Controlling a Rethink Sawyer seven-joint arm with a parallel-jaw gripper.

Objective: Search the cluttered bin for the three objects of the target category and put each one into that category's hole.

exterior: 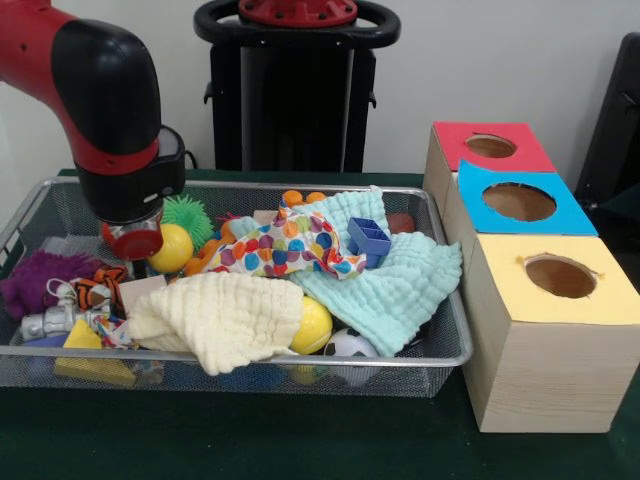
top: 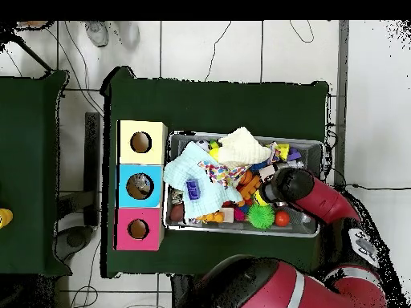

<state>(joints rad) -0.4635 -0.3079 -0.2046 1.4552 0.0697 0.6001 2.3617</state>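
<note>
The wire mesh basket point(exterior: 455, 345) lies on the green table, full of toys and cloths; it also shows in the overhead view point(top: 309, 144). No clear water bottle shows in either view; any in the basket are hidden under the clutter. The arm's black wrist point(exterior: 128, 185) hangs low over the basket's left part in the front view, above a yellow ball point(exterior: 172, 250) and beside a green spiky ball point(exterior: 188, 215). My gripper point(exterior: 135, 238) shows under the wrist in the front view, but its state is unclear. In the overhead view the wrist point(top: 285, 186) covers it.
Three wooden boxes stand beside the basket, with red point(exterior: 490, 146), blue point(exterior: 518, 200) and yellow point(exterior: 560, 276) tops, each with a round hole. Cream point(exterior: 225, 318), mint point(exterior: 395, 285) and dotted point(exterior: 285, 245) cloths cover much of the basket. A purple fuzzy toy point(exterior: 35, 280) lies at its left end.
</note>
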